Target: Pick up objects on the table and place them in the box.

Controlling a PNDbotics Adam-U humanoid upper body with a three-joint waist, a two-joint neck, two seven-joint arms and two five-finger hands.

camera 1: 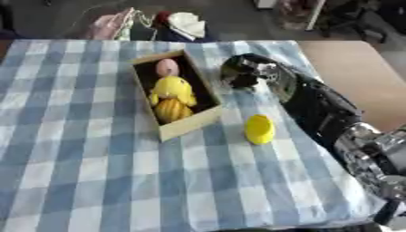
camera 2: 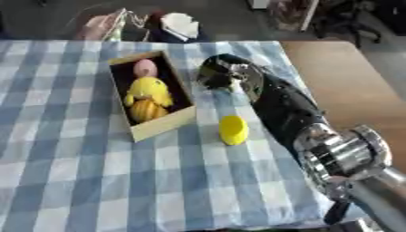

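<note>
An open wooden box (camera 1: 188, 125) lies askew on the blue-and-white checked cloth. Inside it are a pink egg-shaped thing (camera 1: 166, 67) at the far end, a yellow toy (camera 1: 174, 88) in the middle and an orange ribbed thing (camera 1: 172, 109) at the near end. A yellow rounded object (camera 1: 259, 129) sits on the cloth just right of the box's near corner. My right hand (camera 1: 247, 72) hovers low beside the box's right wall, beyond the yellow object, with the arm coming in from the lower right. Whether it holds anything is hidden. My left hand shows in no view.
The table (camera 1: 357, 72) shows bare brown wood right of the cloth. Beyond the far edge lie pink and white bundles (camera 1: 186, 22) on the floor. Wide bare cloth (camera 1: 87, 172) stretches left of and in front of the box.
</note>
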